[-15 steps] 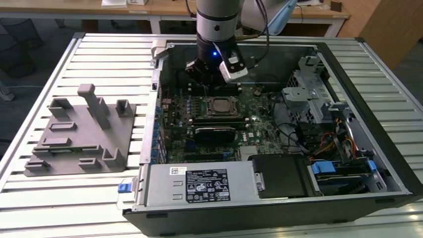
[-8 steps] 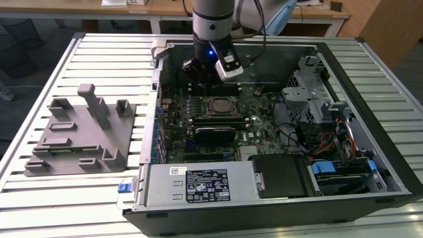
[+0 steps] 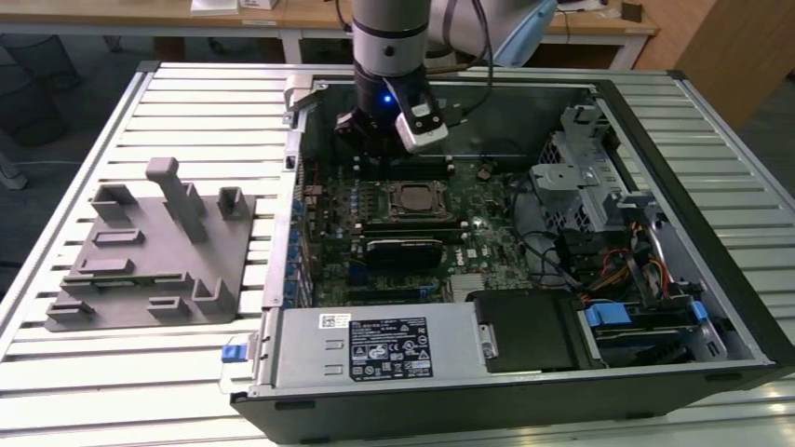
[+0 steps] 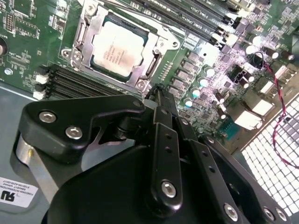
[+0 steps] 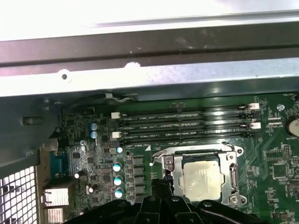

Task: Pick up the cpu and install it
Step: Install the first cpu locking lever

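Cpu (image 4: pixel 117 46) seated in socket (image 4: pixel 156 58); claw (image 4: pixel 158 91) pinched narrow, empty, just beside.

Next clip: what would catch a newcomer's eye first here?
The shiny silver cpu lies in its metal-framed socket, seen in both wrist views. The black pincer hangs close by the socket's corner, clear of the cpu. In the exterior view an open case lies on the slatted table, with a grey fixture beside it on the exterior view's left.
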`<state>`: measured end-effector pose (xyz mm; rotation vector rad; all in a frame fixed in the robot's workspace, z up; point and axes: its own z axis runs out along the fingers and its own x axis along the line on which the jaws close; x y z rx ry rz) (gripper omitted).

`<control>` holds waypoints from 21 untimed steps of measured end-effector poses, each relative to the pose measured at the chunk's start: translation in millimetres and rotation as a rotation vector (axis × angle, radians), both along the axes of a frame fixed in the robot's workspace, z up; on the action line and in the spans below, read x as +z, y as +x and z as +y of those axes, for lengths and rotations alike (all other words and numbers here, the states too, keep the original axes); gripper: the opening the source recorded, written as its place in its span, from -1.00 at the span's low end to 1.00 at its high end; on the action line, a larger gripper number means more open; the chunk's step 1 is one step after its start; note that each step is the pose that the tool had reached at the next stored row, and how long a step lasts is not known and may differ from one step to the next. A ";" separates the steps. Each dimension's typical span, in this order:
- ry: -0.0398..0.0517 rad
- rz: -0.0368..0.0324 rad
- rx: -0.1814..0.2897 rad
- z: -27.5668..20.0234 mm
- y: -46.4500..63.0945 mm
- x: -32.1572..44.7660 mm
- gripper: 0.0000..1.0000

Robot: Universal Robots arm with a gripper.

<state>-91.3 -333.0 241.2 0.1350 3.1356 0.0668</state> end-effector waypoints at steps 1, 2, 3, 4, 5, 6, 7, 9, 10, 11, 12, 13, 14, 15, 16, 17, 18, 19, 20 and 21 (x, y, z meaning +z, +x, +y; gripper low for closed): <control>0.0000 -0.0002 0.000 0.0 -0.1 -0.1 -0.79; 0.0000 -0.0005 0.000 0.0 -0.2 -0.1 -0.79; 0.0000 -0.0005 0.000 0.0 -0.2 -0.1 -0.79; 0.0000 -0.0006 0.000 0.0 -0.2 -0.1 -0.79; 0.0000 -0.0006 0.000 0.0 -0.3 -0.1 -0.79; 0.0000 -0.0006 0.000 0.0 -0.5 -0.1 -0.79; 0.0001 -0.0007 0.000 0.0 -0.8 -0.1 -0.79; 0.0000 -0.0006 0.000 0.2 -1.8 -0.2 -0.79; 0.0000 -0.0007 0.000 0.4 -2.7 -0.2 -0.79; 0.0000 -0.0006 0.000 0.8 -3.4 -0.2 -0.79; -0.0001 -0.0005 0.000 1.3 -3.9 -0.2 -0.79; -0.0001 -0.0006 0.000 1.8 -4.4 -0.3 -0.79; 0.0000 -0.0006 0.000 2.5 -4.9 -0.3 -0.79; 0.0000 -0.0006 0.000 3.2 -5.3 -0.3 -0.79; 0.0000 -0.0005 0.000 4.0 -5.5 -0.3 -0.79; -0.0001 -0.0006 0.000 4.8 -5.6 -0.4 -0.79; -0.0001 -0.0006 0.000 5.5 -5.9 -0.5 -0.79; 0.0000 -0.0006 0.000 6.1 -6.2 -0.6 -0.79; 0.0001 -0.0007 0.000 6.7 -6.7 -0.7 -0.79; 0.0000 -0.0006 0.000 7.3 -7.2 -0.8 -0.79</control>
